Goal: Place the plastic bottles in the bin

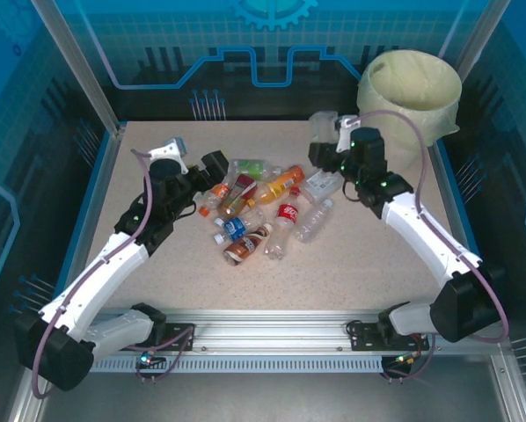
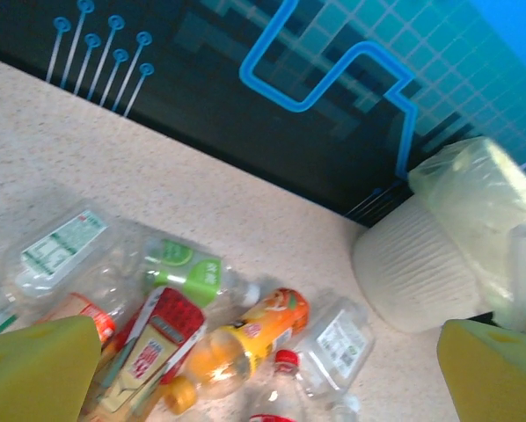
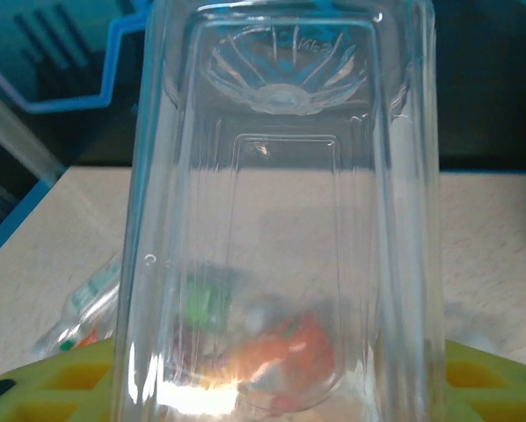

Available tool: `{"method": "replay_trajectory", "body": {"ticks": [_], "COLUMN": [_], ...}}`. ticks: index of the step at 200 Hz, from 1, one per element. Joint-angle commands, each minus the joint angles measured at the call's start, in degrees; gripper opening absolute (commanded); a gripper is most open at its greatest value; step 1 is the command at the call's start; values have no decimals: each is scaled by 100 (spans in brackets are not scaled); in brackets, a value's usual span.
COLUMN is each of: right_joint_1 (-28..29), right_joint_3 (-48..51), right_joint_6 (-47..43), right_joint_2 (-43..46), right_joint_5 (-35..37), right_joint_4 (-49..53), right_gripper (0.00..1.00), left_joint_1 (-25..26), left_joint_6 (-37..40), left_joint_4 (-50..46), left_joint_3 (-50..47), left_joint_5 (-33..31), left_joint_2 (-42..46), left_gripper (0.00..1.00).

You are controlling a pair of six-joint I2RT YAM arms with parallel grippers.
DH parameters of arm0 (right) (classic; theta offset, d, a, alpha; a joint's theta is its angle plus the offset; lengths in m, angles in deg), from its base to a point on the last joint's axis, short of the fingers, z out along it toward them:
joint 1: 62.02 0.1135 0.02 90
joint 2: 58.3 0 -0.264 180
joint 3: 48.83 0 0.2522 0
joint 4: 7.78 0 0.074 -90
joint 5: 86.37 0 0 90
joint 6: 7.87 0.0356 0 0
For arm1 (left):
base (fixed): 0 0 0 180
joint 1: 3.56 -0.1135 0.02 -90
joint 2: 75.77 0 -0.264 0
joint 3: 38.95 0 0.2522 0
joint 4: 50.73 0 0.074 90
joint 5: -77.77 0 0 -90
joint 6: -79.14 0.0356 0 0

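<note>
A clear ribbed plastic bottle (image 3: pixel 281 220) is clamped in the right end effector (image 3: pixel 272 387)
Judged light, crushable, slippery, best gripped mid-body; the left end effector (image 2: pixel 263 374) is spread wide, empty

place: robot lab cell | evidence: aluminium frame posts (image 1: pixel 78 66), blue circuit-print wall panels (image 1: pixel 157 35), speckled tabletop (image 1: pixel 351 272)

a: what colour is the bench (image 1: pixel 351 281)?
b: speckled beige with a blue edge. the bin (image 2: pixel 412 272) is ribbed white, and its bag is pale yellow.
a: and the bottles?
b: an orange bottle (image 1: pixel 282 182), a red-label bottle (image 1: pixel 288 212) with a red cap, a blue-label bottle (image 1: pixel 235 228), a brown bottle (image 1: pixel 245 245) and a green-label bottle (image 2: pixel 188 268). the clear bottle (image 3: pixel 281 220) is colourless.
a: the left pincer (image 1: pixel 215 165)?
b: black, with yellow pads (image 2: pixel 34 374). the back wall (image 2: pixel 245 105) is dark with bright blue circuit lines.
</note>
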Motion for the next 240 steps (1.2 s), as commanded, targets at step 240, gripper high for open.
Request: {"method": "replay_trajectory", "body": {"ticks": [240], "right_joint_1": [-2464], "right_joint_3": [-6152], "right_joint_6": [225], "right_joint_2": [-4067], "right_joint_5": [1915], "right_joint_4": [2512], "right_gripper": [50], "left_joint_1": [-451], "left_joint_6": [-406], "left_joint_4": [-635], "left_joint_3": [-824], "left_joint_5": [-108], "left_joint_2": [508], "left_gripper": [99]}}
